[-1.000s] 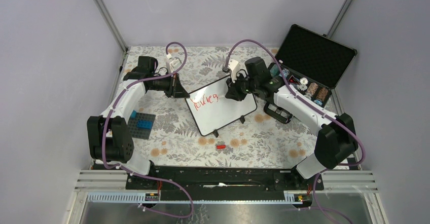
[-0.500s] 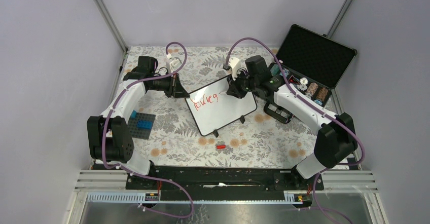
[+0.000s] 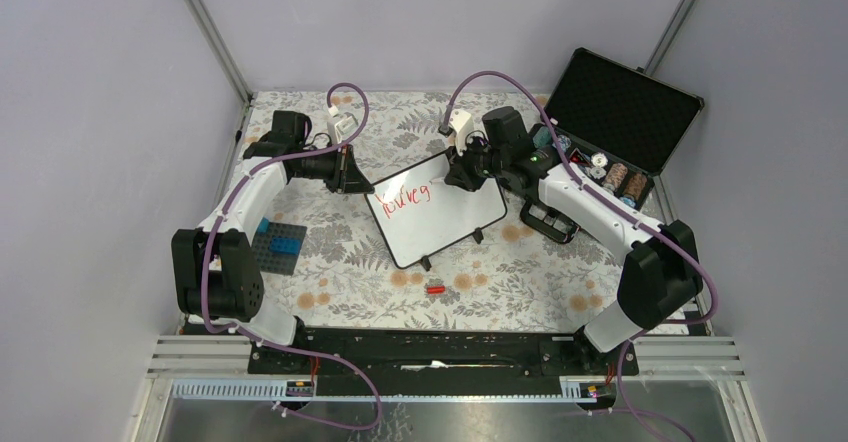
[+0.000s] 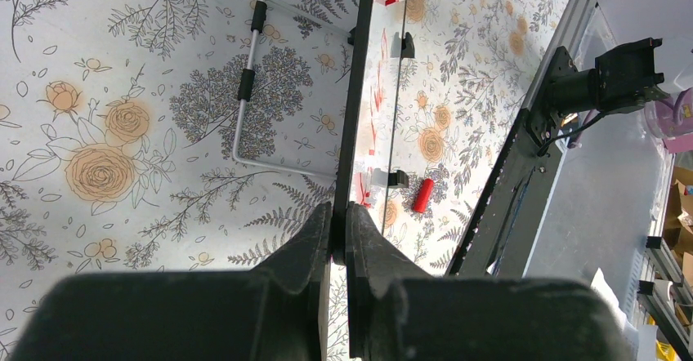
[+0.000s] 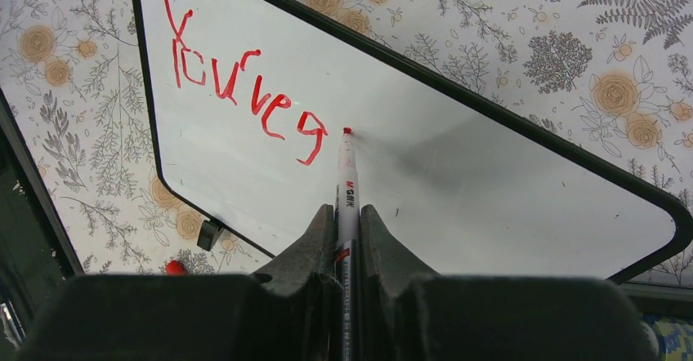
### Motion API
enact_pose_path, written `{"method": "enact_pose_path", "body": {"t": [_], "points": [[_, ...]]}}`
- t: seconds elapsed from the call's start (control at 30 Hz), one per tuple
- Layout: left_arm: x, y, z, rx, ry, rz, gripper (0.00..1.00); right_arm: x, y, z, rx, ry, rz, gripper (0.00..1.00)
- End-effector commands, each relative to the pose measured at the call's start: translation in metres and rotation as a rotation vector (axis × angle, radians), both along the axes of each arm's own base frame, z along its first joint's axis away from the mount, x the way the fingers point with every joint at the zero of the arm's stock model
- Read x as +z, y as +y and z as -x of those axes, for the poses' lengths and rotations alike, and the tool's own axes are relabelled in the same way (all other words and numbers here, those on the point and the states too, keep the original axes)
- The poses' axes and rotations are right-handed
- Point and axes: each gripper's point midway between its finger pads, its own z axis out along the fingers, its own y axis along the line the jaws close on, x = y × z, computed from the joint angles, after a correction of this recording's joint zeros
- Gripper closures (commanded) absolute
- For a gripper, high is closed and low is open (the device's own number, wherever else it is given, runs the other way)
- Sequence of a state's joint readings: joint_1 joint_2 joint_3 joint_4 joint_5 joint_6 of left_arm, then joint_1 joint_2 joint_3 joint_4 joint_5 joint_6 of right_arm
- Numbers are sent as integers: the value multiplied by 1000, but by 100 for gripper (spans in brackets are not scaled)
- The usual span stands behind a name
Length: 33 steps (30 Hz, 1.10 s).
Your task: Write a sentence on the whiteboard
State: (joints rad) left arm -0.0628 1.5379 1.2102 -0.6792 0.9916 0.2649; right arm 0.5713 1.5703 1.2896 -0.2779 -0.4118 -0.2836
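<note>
Red cap [image 3: 435, 288] lies on bench [image 3: 340, 282], 6 o'clock of whiteboard [image 3: 445, 227]. Whiteboard mid-bench, long axis about 8-to-2 o'clock. Sentence [image 5: 245, 91] reads "You've g". Left hand [image 4: 338, 214] pinches its 10 o'clock corner. Right hand [image 5: 347, 218] pinches marker [image 5: 347, 173], tip just past the g. That hand has edged toward 11 o'clock since a second ago; writing unchanged.

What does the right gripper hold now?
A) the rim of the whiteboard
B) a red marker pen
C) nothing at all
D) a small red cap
B: in the right wrist view the right gripper is shut on the red marker pen, its tip at the whiteboard just after the red writing.
</note>
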Motion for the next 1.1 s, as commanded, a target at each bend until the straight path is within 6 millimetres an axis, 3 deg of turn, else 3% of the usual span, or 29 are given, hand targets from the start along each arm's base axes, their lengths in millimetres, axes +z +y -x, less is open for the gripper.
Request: {"method": "enact_pose_path", "body": {"t": [0.0,0.53,0.8,1.07], "points": [[4,2,-5,-3,-76,-30,100,6,7,-3,22,-30,-20,100],[3,2,-6,-2,-72,-31,100,-5,-4,5,23,-31,23,100],[3,2,-6,-1,-72,-31,100,3,-16,-5,-15,-62,36,100],[3,2,-6,-1,-73,-32,100,13,-13,-12,-28,-79,23,100]]}}
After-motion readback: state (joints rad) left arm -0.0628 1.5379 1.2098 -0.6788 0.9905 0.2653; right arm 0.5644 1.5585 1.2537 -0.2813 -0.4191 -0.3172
